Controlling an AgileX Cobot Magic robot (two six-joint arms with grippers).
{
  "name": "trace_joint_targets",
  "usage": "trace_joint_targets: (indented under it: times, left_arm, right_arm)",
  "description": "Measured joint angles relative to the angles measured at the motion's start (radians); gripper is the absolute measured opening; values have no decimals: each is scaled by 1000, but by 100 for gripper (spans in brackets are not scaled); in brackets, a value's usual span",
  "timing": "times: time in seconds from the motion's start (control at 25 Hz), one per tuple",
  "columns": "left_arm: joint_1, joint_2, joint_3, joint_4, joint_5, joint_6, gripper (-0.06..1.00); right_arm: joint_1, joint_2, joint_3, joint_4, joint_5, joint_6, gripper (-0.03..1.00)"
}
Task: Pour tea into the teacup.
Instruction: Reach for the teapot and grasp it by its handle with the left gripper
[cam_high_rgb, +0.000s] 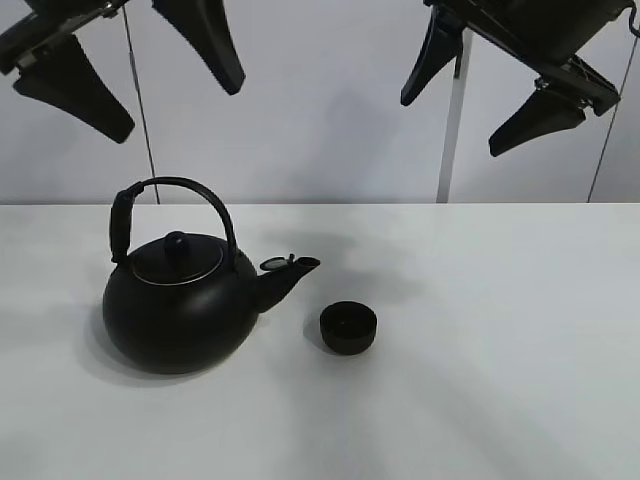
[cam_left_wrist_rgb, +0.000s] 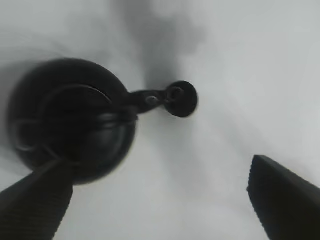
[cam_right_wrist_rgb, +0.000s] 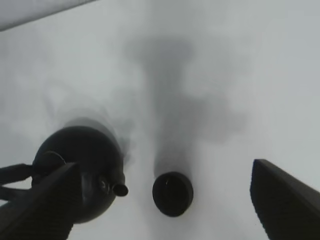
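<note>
Black teacup (cam_high_rgb: 348, 327) stands upright on white table (cam_high_rgb: 500, 400), just beside teapot (cam_high_rgb: 175, 305) spout. Left gripper (cam_high_rgb: 178, 108) and right gripper (cam_high_rgb: 453, 125) hang high above, fingers (cam_high_rgb: 210, 45) spread wide, grasping nothing.

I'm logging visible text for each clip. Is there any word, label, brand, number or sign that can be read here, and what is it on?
None: no readable text shows in any view.
The teapot, the teacup and the table carry no visible markings.
Both wrist views are blurred, so any fine print there could not be read.
</note>
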Motion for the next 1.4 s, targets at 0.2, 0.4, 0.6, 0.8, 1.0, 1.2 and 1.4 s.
trace_joint_targets:
  times: [0.2, 0.4, 0.6, 0.8, 1.0, 1.2, 1.4]
  left_arm:
    - [-65, -110, 100, 270, -185, 50, 69]
    - [-88, -280, 443, 405, -665, 58, 69]
    - [-88, -330, 817, 419, -1234, 59, 69]
    - [-88, -279, 1013, 456, -1578, 59, 69]
    - [-88, -218, 1082, 499, -1771, 60, 69]
    - [-88, -214, 1137, 513, -1885, 62, 69]
    - [-76, -214, 1150, 513, -1886, 66, 69]
  right_arm:
    - [0, 0, 0, 2, -121, 0, 63]
    - [0, 0, 0, 4, -224, 0, 63]
    - [0, 0, 0, 7, -298, 0, 63]
    - [0, 0, 0, 8, -336, 0, 63]
    - [0, 0, 0, 10, -337, 0, 63]
    - [0, 0, 0, 11, -337, 0, 63]
    - [0, 0, 0, 11, -337, 0, 63]
